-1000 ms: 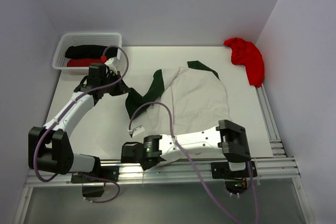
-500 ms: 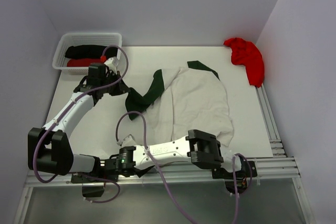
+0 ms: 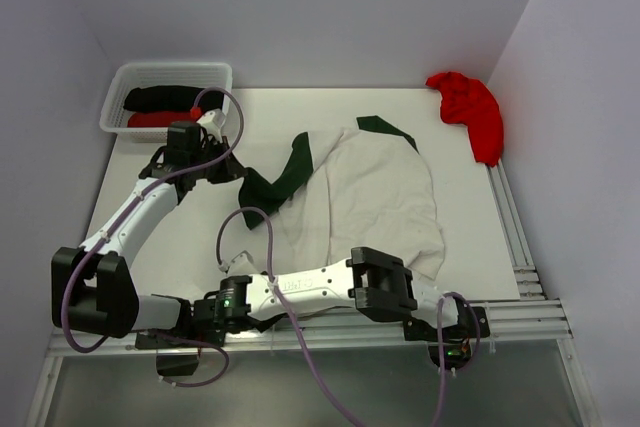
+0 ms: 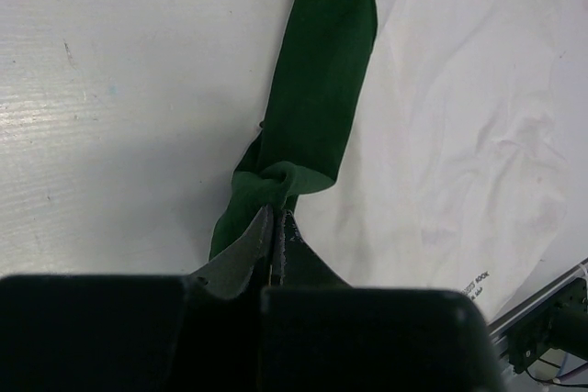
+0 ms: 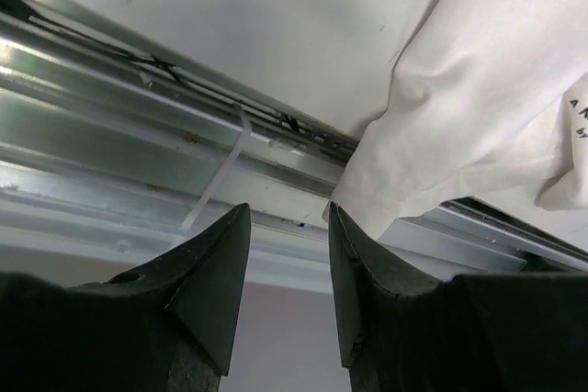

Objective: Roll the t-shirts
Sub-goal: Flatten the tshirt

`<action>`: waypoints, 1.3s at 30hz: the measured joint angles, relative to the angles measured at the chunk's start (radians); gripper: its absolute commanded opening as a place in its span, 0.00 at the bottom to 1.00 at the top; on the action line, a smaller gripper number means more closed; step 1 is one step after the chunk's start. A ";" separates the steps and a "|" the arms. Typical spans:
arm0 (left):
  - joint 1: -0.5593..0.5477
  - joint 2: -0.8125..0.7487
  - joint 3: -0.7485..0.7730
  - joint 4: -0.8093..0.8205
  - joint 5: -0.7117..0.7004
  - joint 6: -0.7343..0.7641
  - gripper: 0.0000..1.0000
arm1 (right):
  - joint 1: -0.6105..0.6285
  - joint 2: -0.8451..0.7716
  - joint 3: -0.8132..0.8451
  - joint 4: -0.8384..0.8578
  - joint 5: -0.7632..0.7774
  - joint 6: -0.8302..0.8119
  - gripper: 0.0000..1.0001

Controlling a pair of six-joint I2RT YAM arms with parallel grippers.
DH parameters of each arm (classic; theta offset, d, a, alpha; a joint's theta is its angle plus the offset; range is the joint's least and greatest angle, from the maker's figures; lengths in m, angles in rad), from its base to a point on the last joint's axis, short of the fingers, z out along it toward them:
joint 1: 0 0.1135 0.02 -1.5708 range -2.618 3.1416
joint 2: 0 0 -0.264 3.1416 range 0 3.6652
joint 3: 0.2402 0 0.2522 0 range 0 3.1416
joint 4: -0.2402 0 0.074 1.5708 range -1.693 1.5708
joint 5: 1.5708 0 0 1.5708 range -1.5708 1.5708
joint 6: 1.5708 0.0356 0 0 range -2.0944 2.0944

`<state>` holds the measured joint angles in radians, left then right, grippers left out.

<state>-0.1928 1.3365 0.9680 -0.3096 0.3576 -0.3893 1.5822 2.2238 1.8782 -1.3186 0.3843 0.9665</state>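
A white t-shirt (image 3: 375, 197) with dark green sleeves lies spread on the table, its hem hanging over the near rail. My left gripper (image 3: 236, 171) is shut on the end of the left green sleeve (image 4: 317, 98), which is bunched at the fingertips (image 4: 277, 212). My right gripper (image 5: 287, 213) is open and empty, low over the near rail, with the shirt's white hem corner (image 5: 441, 126) just right of its right finger. In the top view that gripper (image 3: 206, 315) sits at the table's near edge, a little left of centre. A red t-shirt (image 3: 468, 112) lies crumpled at the back right.
A white lattice basket (image 3: 170, 68) at the back left holds a black roll (image 3: 165, 97) and a red roll (image 3: 152, 119). Aluminium rails (image 5: 110, 135) run along the near edge and the right side. The right arm stretches across the near edge.
The right arm has swung left along the near edge and dropped toward the rail, its jaws a little wider. The left gripper has kept its hold on the sleeve in place.
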 measured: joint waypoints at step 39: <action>0.003 -0.058 -0.011 -0.002 -0.016 -0.001 0.00 | -0.021 -0.137 -0.363 0.087 0.060 0.031 0.00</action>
<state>-0.1902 1.2785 0.9573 -0.3111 0.3420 -0.3904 1.5616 2.0869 1.5150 -1.2316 0.4438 0.9974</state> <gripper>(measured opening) 0.015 0.197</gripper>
